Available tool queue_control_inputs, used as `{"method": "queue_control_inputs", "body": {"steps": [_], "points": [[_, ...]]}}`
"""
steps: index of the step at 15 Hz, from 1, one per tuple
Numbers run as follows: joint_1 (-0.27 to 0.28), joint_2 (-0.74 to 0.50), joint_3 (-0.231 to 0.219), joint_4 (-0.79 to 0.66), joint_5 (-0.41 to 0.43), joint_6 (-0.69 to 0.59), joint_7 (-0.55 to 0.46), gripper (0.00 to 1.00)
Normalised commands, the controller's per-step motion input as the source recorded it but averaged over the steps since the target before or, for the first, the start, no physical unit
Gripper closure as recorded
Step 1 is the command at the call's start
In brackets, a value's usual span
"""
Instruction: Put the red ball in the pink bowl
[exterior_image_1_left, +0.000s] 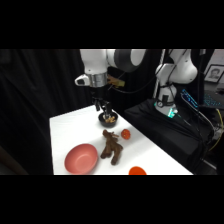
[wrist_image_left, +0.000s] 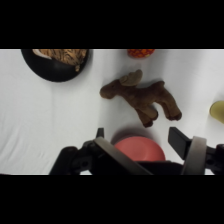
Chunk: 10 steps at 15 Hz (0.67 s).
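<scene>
The small red ball (exterior_image_1_left: 125, 134) lies on the white table, right of a brown plush animal; in the wrist view the red ball (wrist_image_left: 140, 52) shows at the top edge. The wide pink bowl (exterior_image_1_left: 81, 158) stands at the front left; the wrist view shows the pink bowl (wrist_image_left: 139, 150) low down, partly hidden by the black linkage. My gripper (exterior_image_1_left: 103, 107) hangs high above the table, on the pink bowl's side of the plush animal and well away from the ball. Seen from the wrist, the gripper (wrist_image_left: 139, 137) is open, holding nothing.
The brown plush animal (exterior_image_1_left: 112, 146) lies between ball and pink bowl. A small black bowl (exterior_image_1_left: 107, 119) with pale bits sits at the table's far end. A flat orange-red object (exterior_image_1_left: 137, 171) is at the front edge. A yellowish thing (wrist_image_left: 218, 111) shows at the wrist view's right edge.
</scene>
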Motion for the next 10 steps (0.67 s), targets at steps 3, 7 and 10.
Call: {"method": "queue_control_inputs", "body": {"steps": [3, 7, 10], "points": [[-0.024, -0.03, 0.021, -0.03, 0.008, 0.03, 0.01, 0.0], [-0.045, -0.14, 0.0, -0.17, 0.046, 0.17, 0.06, 0.0], [-0.05, -0.21, -0.007, -0.25, 0.099, 0.22, 0.05, 0.0]]}}
